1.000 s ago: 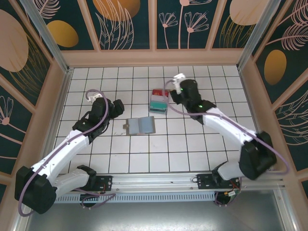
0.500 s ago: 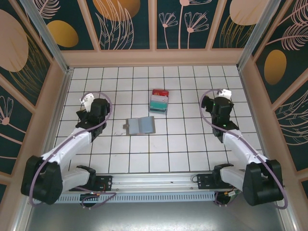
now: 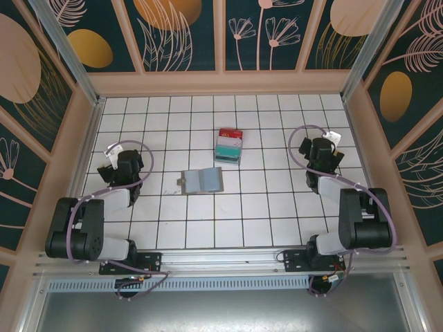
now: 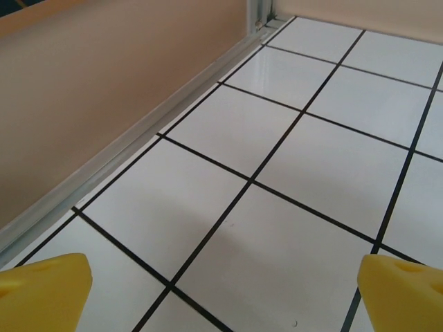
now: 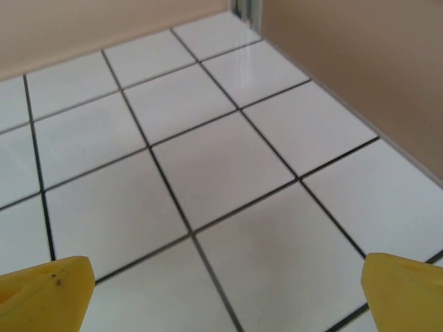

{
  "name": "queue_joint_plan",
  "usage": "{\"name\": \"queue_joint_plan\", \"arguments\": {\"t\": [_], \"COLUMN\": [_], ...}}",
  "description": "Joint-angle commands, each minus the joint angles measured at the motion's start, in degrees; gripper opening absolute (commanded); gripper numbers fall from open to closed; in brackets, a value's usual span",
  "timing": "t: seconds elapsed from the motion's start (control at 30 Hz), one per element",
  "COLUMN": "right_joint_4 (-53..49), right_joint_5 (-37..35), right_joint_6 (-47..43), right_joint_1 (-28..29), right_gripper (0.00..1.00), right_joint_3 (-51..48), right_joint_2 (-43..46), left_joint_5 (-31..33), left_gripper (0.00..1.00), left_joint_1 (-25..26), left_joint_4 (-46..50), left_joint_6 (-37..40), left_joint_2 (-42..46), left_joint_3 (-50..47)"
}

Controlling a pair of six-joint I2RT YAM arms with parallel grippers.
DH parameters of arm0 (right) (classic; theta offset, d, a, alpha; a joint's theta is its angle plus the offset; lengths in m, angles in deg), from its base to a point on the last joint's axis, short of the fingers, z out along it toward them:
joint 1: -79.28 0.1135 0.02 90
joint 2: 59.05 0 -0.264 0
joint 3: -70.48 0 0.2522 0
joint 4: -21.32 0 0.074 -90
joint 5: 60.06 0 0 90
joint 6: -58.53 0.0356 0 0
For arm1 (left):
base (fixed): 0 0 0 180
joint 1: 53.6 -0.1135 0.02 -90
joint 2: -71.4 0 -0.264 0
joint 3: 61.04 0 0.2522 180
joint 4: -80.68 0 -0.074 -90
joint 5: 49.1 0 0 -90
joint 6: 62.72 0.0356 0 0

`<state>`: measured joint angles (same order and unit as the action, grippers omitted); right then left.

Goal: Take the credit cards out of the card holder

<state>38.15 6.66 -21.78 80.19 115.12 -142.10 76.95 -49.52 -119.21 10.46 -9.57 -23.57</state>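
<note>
The card holder (image 3: 201,180) lies open and flat on the white tiles at the middle of the table. A stack of red, white and teal credit cards (image 3: 229,145) rests on the tiles just behind it to the right. My left gripper (image 3: 119,160) is folded back near the left wall, far from both, and stands open over bare tile (image 4: 228,290); its yellow fingertips (image 4: 45,290) have nothing between them. My right gripper (image 3: 320,151) is drawn back near the right wall and is open too (image 5: 225,297), empty, with fingertips (image 5: 405,287) wide apart.
The tan left wall (image 4: 104,83) and its metal rail run close beside my left gripper. The right wall (image 5: 367,55) stands close to my right gripper. Raised walls ring the tiled floor (image 3: 263,207).
Both arms have pulled back from the middle and folded toward their bases. My right gripper left the card stack and swung to the right wall, opening fully. The holder and cards stayed put.
</note>
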Motion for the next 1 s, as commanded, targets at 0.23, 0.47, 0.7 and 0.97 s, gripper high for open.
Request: {"name": "queue_joint_plan", "arguments": {"t": [0.23,0.47,0.7,0.97], "right_joint_4": [24.07,36.89,41.68,41.8], "right_joint_5": [11.14,18.45,19.84,19.87], "right_joint_6": [-1.95,-6.44,-8.29,-8.22], "right_joint_1": [-3.98,-2.85,-1.88,-1.86], "right_gripper": [0.99,0.99,0.99,0.99], "right_joint_3": [-10.13,-16.43,-17.99,-18.02], "right_joint_2": [-1.87,-2.98,-5.01,-5.19], "left_joint_5": [-14.72,-22.54,-22.52,-22.88], "left_gripper": [0.98,0.99,0.99,0.98], "left_joint_1": [-2.85,-2.89,-2.85,-2.85], "left_joint_4": [-26.02,-41.19,-41.03,-40.79], "left_joint_6": [7.87,10.85,11.23,11.35], "left_joint_2": [-3.63,-6.41,-6.15,-6.05], "left_joint_3": [-3.8,-11.1,-11.05,-10.97]}}
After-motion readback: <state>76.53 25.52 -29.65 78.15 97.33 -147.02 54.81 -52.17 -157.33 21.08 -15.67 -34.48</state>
